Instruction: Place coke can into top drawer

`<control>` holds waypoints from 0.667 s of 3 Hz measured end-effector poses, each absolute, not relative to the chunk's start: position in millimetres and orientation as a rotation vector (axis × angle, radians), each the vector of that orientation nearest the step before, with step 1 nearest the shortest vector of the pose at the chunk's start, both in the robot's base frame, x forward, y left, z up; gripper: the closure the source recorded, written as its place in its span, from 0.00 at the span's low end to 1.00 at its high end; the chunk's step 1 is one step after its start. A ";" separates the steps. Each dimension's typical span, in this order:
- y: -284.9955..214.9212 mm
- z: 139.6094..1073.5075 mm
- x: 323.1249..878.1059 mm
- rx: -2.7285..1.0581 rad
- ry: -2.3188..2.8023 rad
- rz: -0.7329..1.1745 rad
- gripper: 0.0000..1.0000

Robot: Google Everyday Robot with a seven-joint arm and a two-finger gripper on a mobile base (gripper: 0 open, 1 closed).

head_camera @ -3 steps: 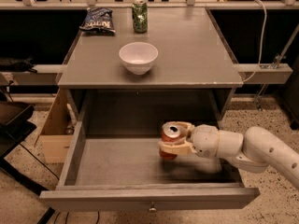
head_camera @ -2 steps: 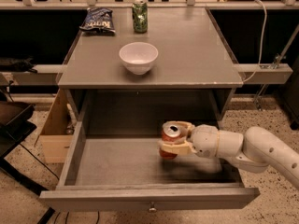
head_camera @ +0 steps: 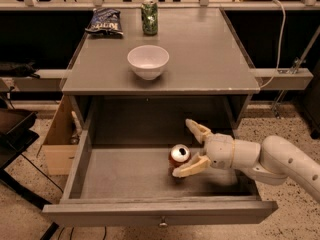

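Note:
The red coke can (head_camera: 178, 157) with its silver top showing sits on the floor of the pulled-out top drawer (head_camera: 125, 176), right of its middle. My gripper (head_camera: 188, 149) reaches into the drawer from the right and is open. Its fingers are spread wide, one finger (head_camera: 198, 130) above and behind the can, the other low beside the can's front right. The can is no longer clamped; it rests against or very near the lower finger. The drawer's front panel with its small knob (head_camera: 162, 223) is at the bottom of the view.
On the cabinet top (head_camera: 210, 59) stand a white bowl (head_camera: 148, 61), a green can (head_camera: 149, 17) and a blue chip bag (head_camera: 105, 22). A wooden box (head_camera: 57, 144) sits on the floor left of the cabinet. Rails and a cable run along the right.
The gripper was shut on the coke can above the drawer floor; now its fingers have spread open and the can rests in the drawer.

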State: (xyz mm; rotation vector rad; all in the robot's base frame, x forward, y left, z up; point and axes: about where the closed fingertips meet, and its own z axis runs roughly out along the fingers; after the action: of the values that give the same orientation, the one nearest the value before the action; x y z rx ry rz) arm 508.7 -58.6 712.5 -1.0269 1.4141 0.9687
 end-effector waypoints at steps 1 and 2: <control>-58.6 712.5 508.7 -1.027 1.414 0.969 0.00; -58.1 737.3 511.5 -1.055 1.395 0.969 0.00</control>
State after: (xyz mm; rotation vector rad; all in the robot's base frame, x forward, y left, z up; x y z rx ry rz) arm 511.5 -58.1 737.3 -1.0546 1.3952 0.9694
